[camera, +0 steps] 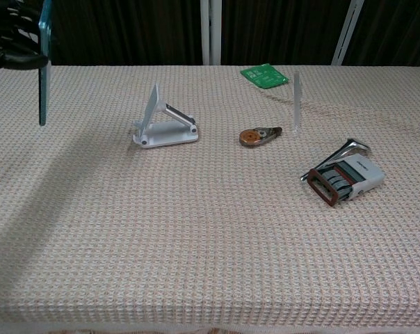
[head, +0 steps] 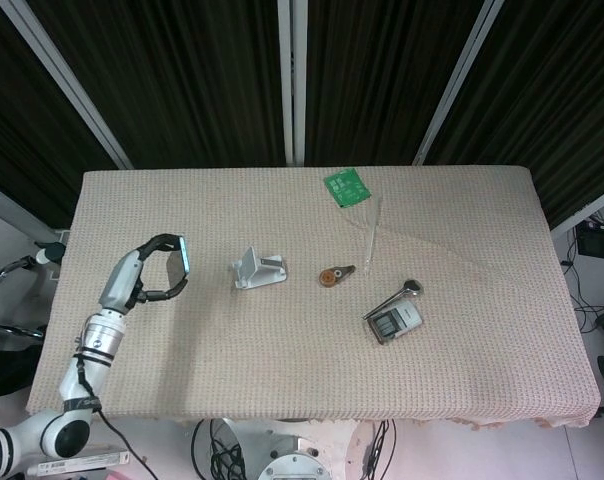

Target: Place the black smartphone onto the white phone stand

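Observation:
My left hand (head: 152,268) grips the black smartphone (head: 182,258) and holds it upright, raised above the table's left side. In the chest view only the fingers (camera: 12,43) show at the top left corner, with the smartphone (camera: 43,73) seen edge-on, its blue-edged side facing me. The white phone stand (head: 256,270) sits on the table to the right of the phone, its back plate tilted; the chest view shows the stand (camera: 161,125) left of centre. My right hand is in neither view.
A brown tape dispenser (head: 333,275) lies right of the stand. A green card (head: 346,186) and a clear tube (camera: 296,101) lying flat are at the back. A small grey device with a metal clip (head: 394,320) lies on the right. The woven cloth (head: 282,370) covers the table.

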### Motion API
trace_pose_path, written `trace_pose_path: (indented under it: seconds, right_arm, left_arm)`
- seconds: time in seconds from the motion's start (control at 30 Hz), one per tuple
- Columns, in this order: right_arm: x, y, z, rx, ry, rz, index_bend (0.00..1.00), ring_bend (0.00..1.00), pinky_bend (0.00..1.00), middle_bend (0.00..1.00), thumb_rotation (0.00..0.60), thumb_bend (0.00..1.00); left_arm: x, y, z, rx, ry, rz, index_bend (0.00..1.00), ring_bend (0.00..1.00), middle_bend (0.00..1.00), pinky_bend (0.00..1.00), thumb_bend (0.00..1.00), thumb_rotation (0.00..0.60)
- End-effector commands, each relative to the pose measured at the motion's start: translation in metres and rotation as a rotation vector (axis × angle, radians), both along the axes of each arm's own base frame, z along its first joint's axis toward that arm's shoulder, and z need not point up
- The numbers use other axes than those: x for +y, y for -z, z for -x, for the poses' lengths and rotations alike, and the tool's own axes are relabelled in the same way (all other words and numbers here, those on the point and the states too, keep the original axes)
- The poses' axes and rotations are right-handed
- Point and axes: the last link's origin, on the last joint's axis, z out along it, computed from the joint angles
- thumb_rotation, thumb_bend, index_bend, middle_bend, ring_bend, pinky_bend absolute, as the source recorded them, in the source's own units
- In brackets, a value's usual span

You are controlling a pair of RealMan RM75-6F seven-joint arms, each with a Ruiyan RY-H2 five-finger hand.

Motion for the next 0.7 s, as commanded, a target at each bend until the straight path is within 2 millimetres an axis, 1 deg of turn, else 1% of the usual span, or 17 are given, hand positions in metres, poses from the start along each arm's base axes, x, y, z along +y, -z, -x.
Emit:
trace_pose_path:
  seconds: [0.03, 0.13, 0.23, 0.47, 0.7]
  right_arm:
    - [0.0, 0.0, -0.001, 0.001, -0.003, 0.0, 0.0, 0.0, 0.0, 0.0, 0.6, 0.21]
    - [0.001, -0.001, 0.0, -0.002, 0.0, 0.001, 0.0, 0.0, 0.0, 0.0, 0.6, 0.21]
    - [0.002, -0.001, 0.001, -0.007, 0.001, 0.001, 0.0, 0.0, 0.0, 0.0, 0.6, 0.21]
    - [0.005, -0.005, 0.003, -0.008, 0.002, 0.011, 0.0, 0.0, 0.0, 0.0, 0.6, 0.21]
    - [0.007, -0.006, 0.005, -0.011, 0.006, 0.012, 0.0, 0.0, 0.0, 0.0, 0.6, 0.21]
  left_arm:
    - [0.003, 0.007, -0.032, -0.075, -0.029, -0.035, 0.68, 0.33, 0.79, 0.18, 0.51, 0.6]
    - [0.008, 0.017, -0.049, -0.072, -0.024, -0.042, 0.68, 0.33, 0.79, 0.18, 0.51, 0.6]
    - [0.014, 0.029, -0.059, -0.09, -0.047, -0.04, 0.68, 0.33, 0.79, 0.18, 0.51, 0.6]
    - [0.03, 0.052, -0.072, -0.14, -0.142, -0.049, 0.69, 0.34, 0.8, 0.17, 0.51, 0.6]
    - [0.033, 0.066, -0.079, -0.176, -0.196, -0.05, 0.69, 0.35, 0.8, 0.17, 0.52, 0.6]
